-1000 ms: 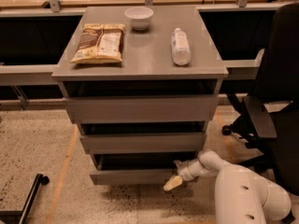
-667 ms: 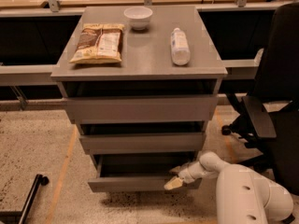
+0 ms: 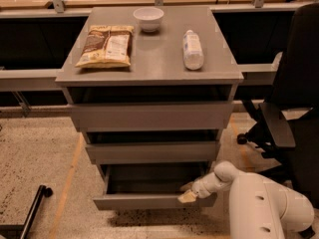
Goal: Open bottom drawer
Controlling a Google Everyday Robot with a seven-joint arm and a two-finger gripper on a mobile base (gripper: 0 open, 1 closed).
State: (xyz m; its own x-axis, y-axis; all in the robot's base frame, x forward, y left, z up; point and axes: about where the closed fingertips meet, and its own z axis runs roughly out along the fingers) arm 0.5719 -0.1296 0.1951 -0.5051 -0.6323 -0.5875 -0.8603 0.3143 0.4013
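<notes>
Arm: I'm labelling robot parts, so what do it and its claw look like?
The arm is glossy white: bulky rounded shells with small dark dots, narrowing to a ball-like wrist. The claw, at the front edge of the bottom drawer, is pale cream. No cables show.

High frontal, gripper (image 3: 188,191) at bottom drawer (image 3: 144,201)

The white arm (image 3: 264,205) is stretched in low, wrist (image 3: 213,182) extended, and the gripper (image 3: 188,195) is set against the upper front rim of the bottom drawer (image 3: 144,201), near its right end.
</notes>
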